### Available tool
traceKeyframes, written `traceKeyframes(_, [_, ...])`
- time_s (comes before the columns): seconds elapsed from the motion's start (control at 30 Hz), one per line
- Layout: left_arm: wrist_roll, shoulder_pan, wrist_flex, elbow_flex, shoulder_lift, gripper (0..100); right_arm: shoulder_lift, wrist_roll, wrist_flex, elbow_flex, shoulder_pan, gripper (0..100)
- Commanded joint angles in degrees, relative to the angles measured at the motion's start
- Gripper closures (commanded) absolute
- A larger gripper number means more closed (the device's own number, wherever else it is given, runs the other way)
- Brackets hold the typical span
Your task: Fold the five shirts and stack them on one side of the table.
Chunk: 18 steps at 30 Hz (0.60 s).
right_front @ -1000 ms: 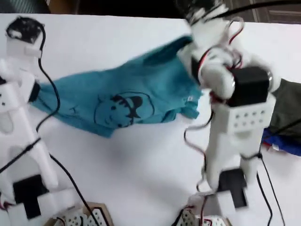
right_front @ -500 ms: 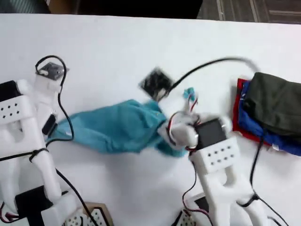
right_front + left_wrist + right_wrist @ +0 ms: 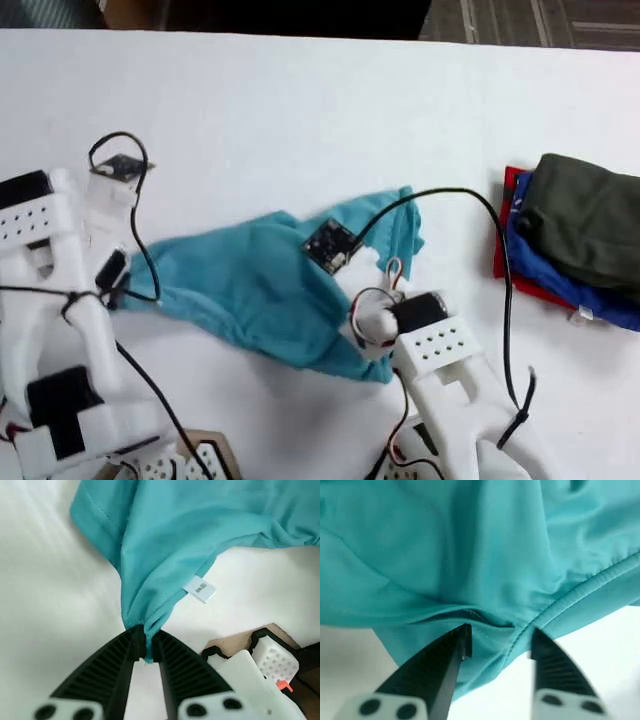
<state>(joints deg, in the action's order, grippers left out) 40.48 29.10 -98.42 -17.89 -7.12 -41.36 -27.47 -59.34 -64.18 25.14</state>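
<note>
The shirt [image 3: 250, 290] lies on the table [image 3: 300, 120], folded stack [image 3: 580, 235] to its right

Count of shirts, arms and grippers on one white table [image 3: 300, 120].
Shirts, four: one teal shirt [image 3: 250, 290] lying loose; three in a single pile at the table edge, with a dark green shirt [image 3: 590, 215] on top, a blue shirt [image 3: 545, 270] under it and a red shirt [image 3: 503, 250] lowest. Sewn label [image 3: 200, 589] on the teal one: one. Arms, two: left arm [image 3: 50, 300], right arm [image 3: 450, 370]. Grippers, two: left gripper [image 3: 145, 647], right gripper [image 3: 497, 642].
</note>
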Motion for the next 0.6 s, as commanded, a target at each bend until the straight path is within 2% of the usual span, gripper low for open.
traceKeyframes(0.0, [0.1,-0.4,1.5,0.1,1.8,97,-2.1,-2.4,-1.6,3.0,-1.5,70.8])
traceKeyframes(0.2, [0.1,-0.4,1.5,0.1,3.1,97,-1.5,-3.0,-1.3,6.7,-12.8,70.9])
traceKeyframes(0.37, [0.1,-0.7,1.5,0.1,3.1,97,-1.5,-5.6,-2.2,1.4,-10.9,71.8])
traceKeyframes(0.57, [0.1,-0.7,1.3,0.1,2.9,97,-1.5,-4.0,3.8,-1.4,-9.0,75.2])
